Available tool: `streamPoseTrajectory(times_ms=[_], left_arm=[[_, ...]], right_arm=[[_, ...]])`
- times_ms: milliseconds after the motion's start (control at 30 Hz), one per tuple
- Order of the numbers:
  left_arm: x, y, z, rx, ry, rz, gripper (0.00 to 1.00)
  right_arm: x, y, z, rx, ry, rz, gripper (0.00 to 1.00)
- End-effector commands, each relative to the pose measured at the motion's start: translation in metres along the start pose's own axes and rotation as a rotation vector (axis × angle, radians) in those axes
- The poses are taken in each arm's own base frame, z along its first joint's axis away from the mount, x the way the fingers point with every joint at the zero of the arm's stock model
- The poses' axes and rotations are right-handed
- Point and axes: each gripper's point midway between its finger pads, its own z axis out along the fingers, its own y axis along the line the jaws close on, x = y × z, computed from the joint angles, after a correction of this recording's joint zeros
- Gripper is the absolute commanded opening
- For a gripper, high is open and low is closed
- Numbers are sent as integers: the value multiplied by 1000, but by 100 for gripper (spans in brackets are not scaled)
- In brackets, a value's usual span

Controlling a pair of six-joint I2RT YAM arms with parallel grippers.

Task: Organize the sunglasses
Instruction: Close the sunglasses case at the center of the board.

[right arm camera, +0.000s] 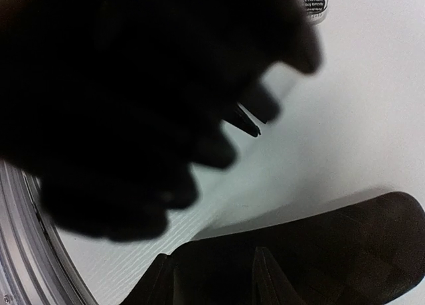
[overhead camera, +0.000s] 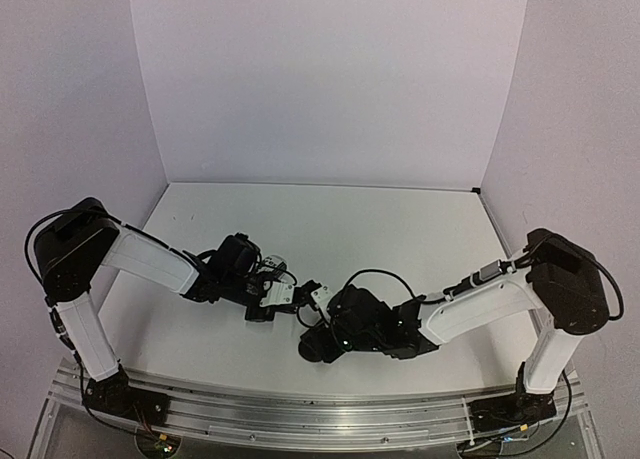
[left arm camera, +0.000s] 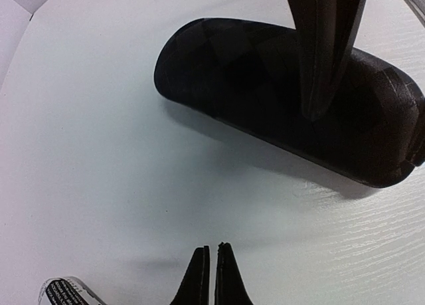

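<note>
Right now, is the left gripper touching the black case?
Apart. The left wrist view shows the left gripper, shut, at the bottom and the black case farther up, with a wide stretch of bare white table between them.

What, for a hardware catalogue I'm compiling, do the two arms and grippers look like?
The left arm and right arm each have white link shells between bulky black joints. Thin black cables loop alongside them. The left gripper and right gripper carry slim, tapered black fingers; a white label with black print sits by the left one.
</note>
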Motion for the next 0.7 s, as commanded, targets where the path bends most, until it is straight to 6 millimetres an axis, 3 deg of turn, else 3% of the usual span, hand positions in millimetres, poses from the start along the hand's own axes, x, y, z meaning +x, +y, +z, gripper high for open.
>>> streamPoseTrajectory(times_ms=[0, 233, 400, 500, 567, 667], left_arm=[[-39, 23, -16, -34, -95, 14, 0], [-38, 13, -19, 9, -91, 5, 0], [-40, -1, -20, 72, -111, -17, 4], [-40, -14, -19, 116, -116, -26, 6], [-36, -26, -16, 145, -105, -17, 8], [-28, -43, -10, 185, -81, -2, 9]], right_arm=[[21, -14, -1, 24, 84, 20, 37], [-37, 0, -23, -23, -25, -4, 47], [-68, -21, -50, 42, -68, 157, 51], [-43, -52, -62, 127, 20, 369, 49], [-6, -75, -68, 217, 119, 519, 40], [33, -84, -72, 272, 226, 619, 24]])
